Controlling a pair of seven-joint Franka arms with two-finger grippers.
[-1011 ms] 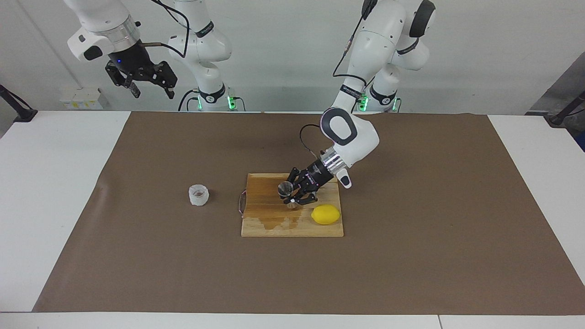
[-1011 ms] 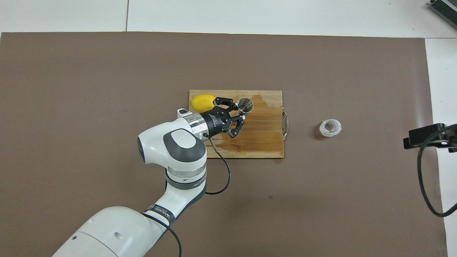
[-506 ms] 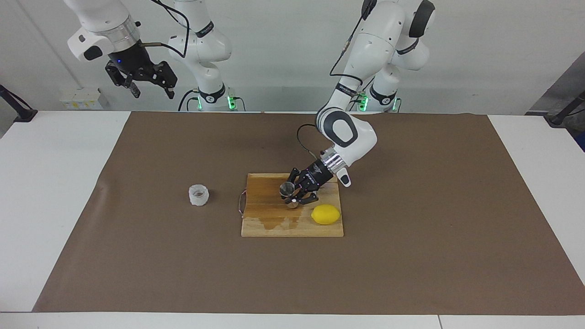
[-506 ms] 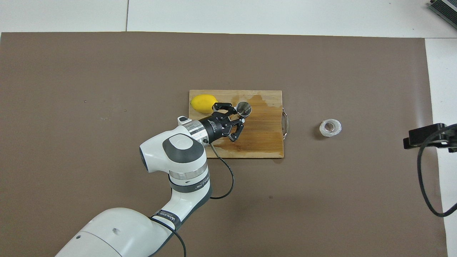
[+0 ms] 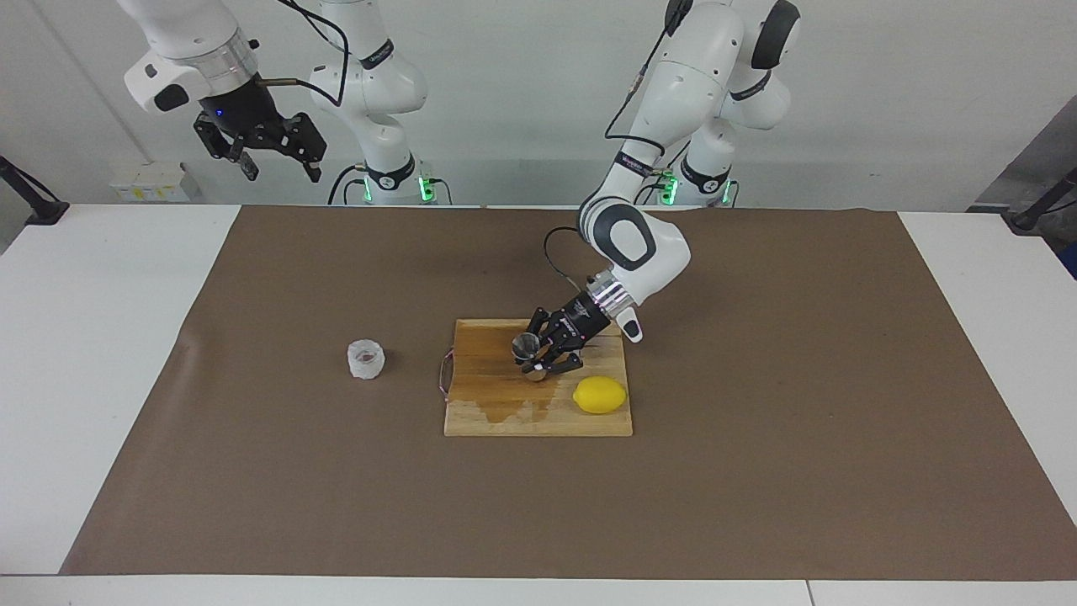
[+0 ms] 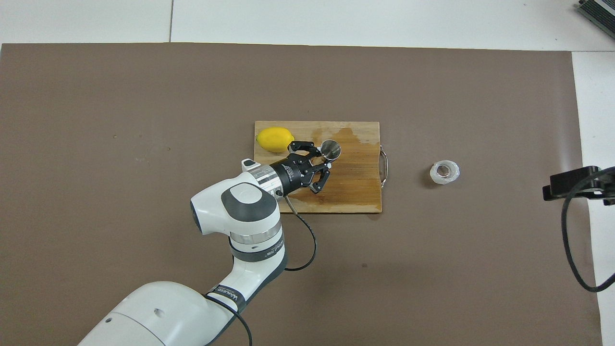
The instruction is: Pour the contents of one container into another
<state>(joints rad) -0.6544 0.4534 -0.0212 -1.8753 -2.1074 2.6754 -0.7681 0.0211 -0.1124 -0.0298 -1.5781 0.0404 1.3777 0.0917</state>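
The steel jigger (image 5: 527, 345) (image 6: 330, 149) is at the middle of the wooden cutting board (image 5: 488, 408) (image 6: 355, 192), tilted a little. My left gripper (image 5: 536, 364) (image 6: 325, 158) reaches in low from the left arm's end and is shut on the jigger's narrow waist. I cannot tell whether the jigger's base rests on the board. The whitish plastic cup (image 5: 365, 358) (image 6: 444, 172) stands upright on the brown mat beside the board, toward the right arm's end. My right gripper (image 5: 278, 160) waits open, high above the table's edge by its base.
A yellow lemon (image 5: 600, 395) (image 6: 274, 139) lies on the board's corner, close to the left gripper. A wet patch (image 5: 505, 411) darkens the board nearer to the robots. A metal handle (image 6: 383, 161) sticks out of the board toward the cup.
The left arm's wrist has drawn back toward its base, and the gripped jigger has shifted slightly nearer to the robots. The cup, the lemon and the right arm have not moved.
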